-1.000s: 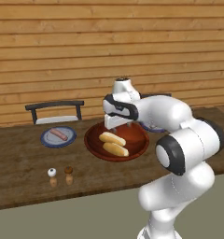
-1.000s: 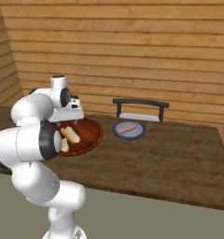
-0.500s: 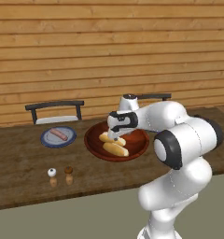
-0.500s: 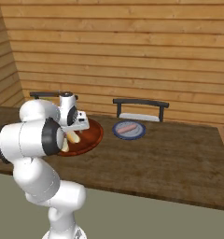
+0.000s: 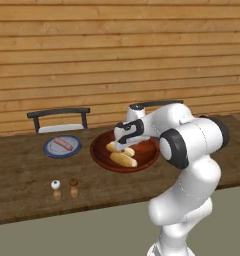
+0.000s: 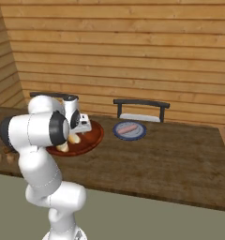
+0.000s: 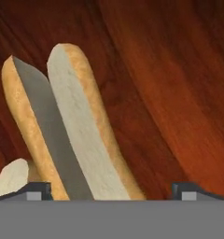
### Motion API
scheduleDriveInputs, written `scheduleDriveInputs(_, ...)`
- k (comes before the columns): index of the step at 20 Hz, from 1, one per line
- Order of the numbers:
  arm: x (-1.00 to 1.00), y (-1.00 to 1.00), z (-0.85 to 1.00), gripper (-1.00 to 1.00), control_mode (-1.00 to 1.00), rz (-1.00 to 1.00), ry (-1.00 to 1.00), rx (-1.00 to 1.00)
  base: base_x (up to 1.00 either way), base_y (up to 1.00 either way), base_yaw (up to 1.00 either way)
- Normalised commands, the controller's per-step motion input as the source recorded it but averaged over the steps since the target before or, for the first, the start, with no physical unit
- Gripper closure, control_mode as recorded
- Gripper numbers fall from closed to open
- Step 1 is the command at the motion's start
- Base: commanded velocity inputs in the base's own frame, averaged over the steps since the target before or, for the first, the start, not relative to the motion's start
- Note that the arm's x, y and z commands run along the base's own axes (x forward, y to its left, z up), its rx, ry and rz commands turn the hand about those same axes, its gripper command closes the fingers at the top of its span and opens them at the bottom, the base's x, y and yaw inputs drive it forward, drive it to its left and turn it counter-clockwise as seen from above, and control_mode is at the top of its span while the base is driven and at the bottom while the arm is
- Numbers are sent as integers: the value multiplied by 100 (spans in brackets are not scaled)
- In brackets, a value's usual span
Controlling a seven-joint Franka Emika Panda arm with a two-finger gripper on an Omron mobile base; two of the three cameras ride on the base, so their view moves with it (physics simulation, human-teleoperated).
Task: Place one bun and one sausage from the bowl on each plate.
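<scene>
Your gripper (image 7: 111, 190) hangs wide open over the wooden bowl (image 5: 146, 159), centre frame, holding two buns (image 5: 123, 159); the blue-rimmed plate (image 5: 50, 151) at left carries a sausage (image 5: 63, 144).

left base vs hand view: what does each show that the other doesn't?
Left base: the small blue-rimmed plate carrying a pink sausage, two small shakers, the dark chair back.
Hand: the split golden bun close up, its pale cut faces and grey slot, with the gripper jaws wide open.
Both: buns in the reddish-brown wooden bowl.
</scene>
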Motion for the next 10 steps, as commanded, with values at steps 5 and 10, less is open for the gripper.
scheduleDriveInputs(5,7,0,-36,-100,-100,0,5,0,0,0,0)
scheduleDriveInputs(10,-37,13,-38,-100,-100,0,2,0,0,0,0)
